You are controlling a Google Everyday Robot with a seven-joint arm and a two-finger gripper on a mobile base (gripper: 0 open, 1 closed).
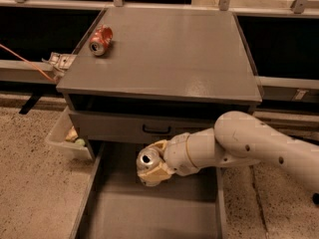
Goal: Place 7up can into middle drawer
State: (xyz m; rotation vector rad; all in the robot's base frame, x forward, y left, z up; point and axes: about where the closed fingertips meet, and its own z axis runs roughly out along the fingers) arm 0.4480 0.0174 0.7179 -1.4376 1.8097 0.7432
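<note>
The 7up can (148, 158) shows its silver top and sits between the tan fingers (155, 174) of my gripper (152, 164). The gripper is shut on the can and holds it above the back of the open middle drawer (149, 210), a wide shallow grey box pulled out below the cabinet. My white arm (249, 146) reaches in from the right. The can's sides are mostly hidden by the fingers.
A grey cabinet (164, 54) stands behind, with a crushed red can (100, 39) on its top at the far left. A closed drawer front with a small black handle (156, 129) is just above the gripper. A white bin (70, 136) with small items sits left of the cabinet.
</note>
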